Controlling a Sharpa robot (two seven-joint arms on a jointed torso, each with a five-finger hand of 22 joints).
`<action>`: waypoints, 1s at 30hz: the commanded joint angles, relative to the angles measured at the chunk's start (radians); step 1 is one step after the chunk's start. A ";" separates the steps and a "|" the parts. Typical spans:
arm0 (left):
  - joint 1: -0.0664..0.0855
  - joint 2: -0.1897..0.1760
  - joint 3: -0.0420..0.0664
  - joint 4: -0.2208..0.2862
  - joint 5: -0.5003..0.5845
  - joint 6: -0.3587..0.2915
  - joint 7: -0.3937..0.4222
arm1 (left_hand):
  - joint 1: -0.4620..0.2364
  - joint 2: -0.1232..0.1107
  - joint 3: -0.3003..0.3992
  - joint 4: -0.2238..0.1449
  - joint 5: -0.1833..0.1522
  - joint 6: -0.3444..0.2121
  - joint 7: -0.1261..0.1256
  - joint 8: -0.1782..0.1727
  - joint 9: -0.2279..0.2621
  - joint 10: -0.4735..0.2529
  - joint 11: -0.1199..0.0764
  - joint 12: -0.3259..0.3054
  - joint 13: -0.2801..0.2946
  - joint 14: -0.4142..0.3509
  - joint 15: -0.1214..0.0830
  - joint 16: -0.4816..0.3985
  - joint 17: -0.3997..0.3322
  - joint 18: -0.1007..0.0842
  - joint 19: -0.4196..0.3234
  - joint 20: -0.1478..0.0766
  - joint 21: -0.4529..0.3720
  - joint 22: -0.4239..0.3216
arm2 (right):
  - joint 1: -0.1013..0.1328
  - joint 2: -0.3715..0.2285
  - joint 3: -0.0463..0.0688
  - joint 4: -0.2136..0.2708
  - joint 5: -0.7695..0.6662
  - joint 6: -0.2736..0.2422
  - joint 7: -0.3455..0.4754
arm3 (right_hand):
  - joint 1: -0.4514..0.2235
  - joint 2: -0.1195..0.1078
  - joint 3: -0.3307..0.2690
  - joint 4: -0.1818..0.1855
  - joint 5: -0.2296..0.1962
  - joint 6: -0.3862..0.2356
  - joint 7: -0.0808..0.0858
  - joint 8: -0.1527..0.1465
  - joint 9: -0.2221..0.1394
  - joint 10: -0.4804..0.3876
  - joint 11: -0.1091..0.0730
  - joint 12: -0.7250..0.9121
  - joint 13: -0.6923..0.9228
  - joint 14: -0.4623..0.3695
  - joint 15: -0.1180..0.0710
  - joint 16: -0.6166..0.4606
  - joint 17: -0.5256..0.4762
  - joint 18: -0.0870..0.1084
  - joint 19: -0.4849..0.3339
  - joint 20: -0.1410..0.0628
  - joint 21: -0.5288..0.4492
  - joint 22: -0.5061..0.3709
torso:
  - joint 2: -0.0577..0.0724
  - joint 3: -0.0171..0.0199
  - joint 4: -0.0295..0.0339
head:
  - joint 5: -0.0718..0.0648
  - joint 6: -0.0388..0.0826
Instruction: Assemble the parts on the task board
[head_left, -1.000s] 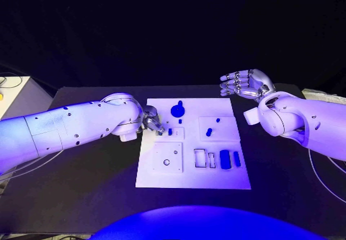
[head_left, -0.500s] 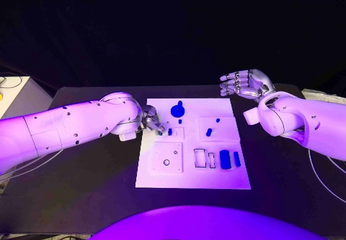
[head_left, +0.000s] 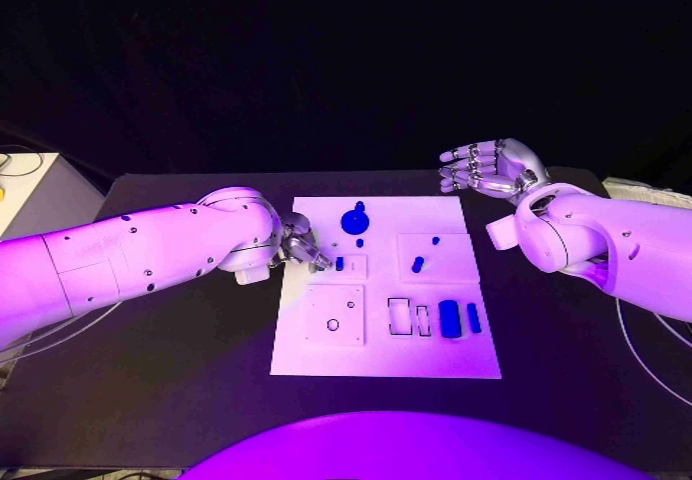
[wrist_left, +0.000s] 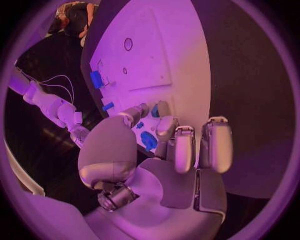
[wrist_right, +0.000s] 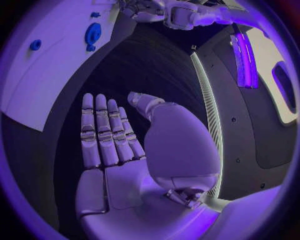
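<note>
Black is the table (head_left: 173, 330), and the flat white rectangular task board (head_left: 387, 362) lies in the middle of it. Two white arms come over the table. The left arm (head_left: 144, 255) enters from the left side and reaches to the left edge of the board. The right arm (head_left: 606, 245) enters from the right side and stays off the board, beside its far right corner.

The silver left hand (head_left: 303, 247) is at the left edge of the board, with its fingertips down near a small blue peg (head_left: 339, 264) that stands in a square section of the board. In the left wrist view the fingers (wrist_left: 178, 147) are curled inward over the board, but I cannot tell whether they grip any piece. The silver right hand (head_left: 488, 167) is raised above the table with the palm facing sideways. In the right wrist view its fingers (wrist_right: 103, 132) are stretched out side by side and hold nothing.

On the far part of the board stands a round blue part with a small stem (head_left: 355, 218). A short blue oval part (head_left: 418, 265) lies in the square section at the right. In the near right part of the board lie a wide blue bar (head_left: 450, 318) and, just beside it, a thin blue bar (head_left: 473, 318).
</note>
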 joint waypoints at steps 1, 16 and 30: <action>-0.003 -0.003 -0.001 0.005 0.000 0.015 -0.002 | 0.015 -0.005 -0.027 0.028 -0.046 0.011 0.000 -0.006 -0.006 -0.002 -0.002 -0.001 0.000 0.104 -0.001 0.004 0.263 -0.012 0.001 -0.005 -0.007 0.085 | -0.001 0.000 0.000 0.001 -0.007 0.013 0.009 | -0.007 0.003 0.000 -0.002 0.002 0.002 0.004 -0.004 -0.001 -0.003 0.003 -0.006 -0.001 0.001 0.002 -0.005 -0.001 0.005 0.004 0.001 -0.005 -0.001 | 0.000 0.0007 -0.0004 | 0.000 0.000; -0.004 -0.030 0.008 0.028 0.004 -0.005 0.001 | 0.032 -0.006 -0.062 0.079 -0.090 0.014 0.001 -0.002 -0.013 -0.001 -0.001 -0.001 0.002 0.104 -0.001 0.004 0.263 -0.012 0.002 -0.004 -0.007 0.086 | -0.004 -0.002 0.000 0.001 -0.007 0.013 0.009 | -0.005 0.004 0.000 -0.002 0.002 0.001 0.005 -0.005 -0.002 -0.004 0.003 -0.006 -0.001 0.000 0.003 -0.006 -0.003 0.005 0.004 0.002 -0.005 -0.004 | 0.000 0.0009 0.0000 | -0.005 0.000; -0.017 -0.083 0.088 0.064 0.269 -0.038 0.107 | 0.062 -0.026 -0.104 0.120 -0.106 -0.014 0.011 -0.005 -0.020 -0.038 0.008 -0.030 -0.044 0.101 0.005 0.000 0.255 -0.003 -0.025 0.000 -0.033 0.052 | -0.007 -0.001 0.000 -0.002 -0.007 0.019 0.006 | -0.005 0.004 0.000 -0.003 0.001 0.001 0.005 -0.005 -0.002 -0.005 0.003 -0.006 -0.001 0.000 0.003 -0.007 -0.004 0.005 0.004 0.002 -0.005 -0.005 | 0.000 0.0021 0.0005 | -0.010 0.011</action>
